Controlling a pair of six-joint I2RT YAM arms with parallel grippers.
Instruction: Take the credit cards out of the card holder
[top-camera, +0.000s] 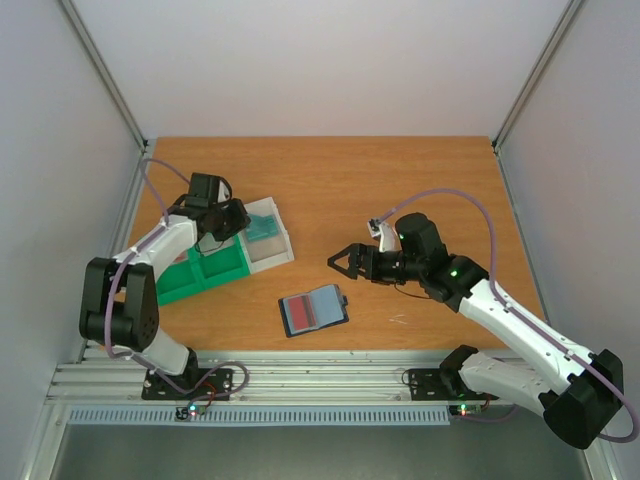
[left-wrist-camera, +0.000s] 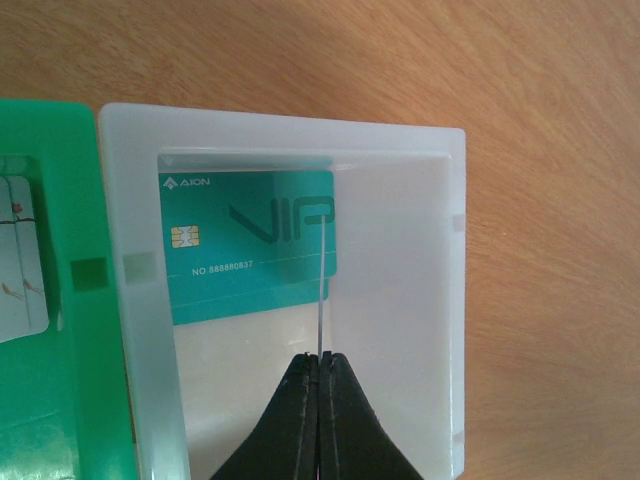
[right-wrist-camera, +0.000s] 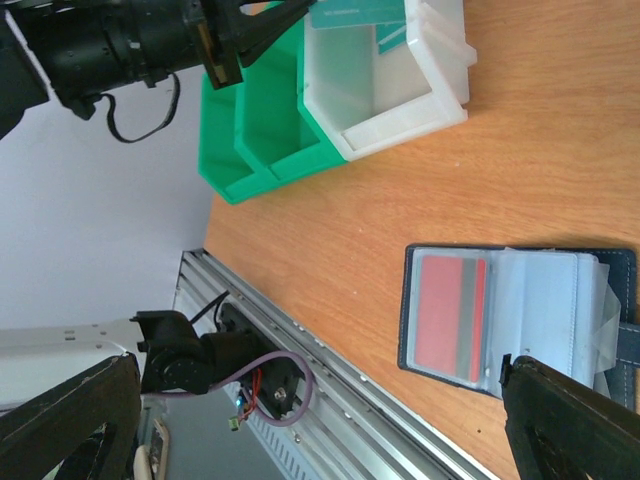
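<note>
The card holder (top-camera: 313, 310) lies open on the table near the front middle, with a red card (right-wrist-camera: 450, 310) in its grey-blue pocket; it also shows in the right wrist view (right-wrist-camera: 520, 310). My left gripper (left-wrist-camera: 320, 358) is shut on a thin card seen edge-on (left-wrist-camera: 324, 290) and holds it above the white bin (left-wrist-camera: 440, 300). A teal VIP card (left-wrist-camera: 250, 245) lies flat in that bin. Pale cards with red marks (left-wrist-camera: 20, 260) lie in the green bin (left-wrist-camera: 60, 400). My right gripper (top-camera: 340, 262) is open and empty, just right of and beyond the card holder.
The green bin (top-camera: 205, 270) and white bin (top-camera: 272, 240) stand side by side at the left of the table. The metal rail (top-camera: 320, 375) runs along the near edge. Grey walls enclose the table on three sides.
</note>
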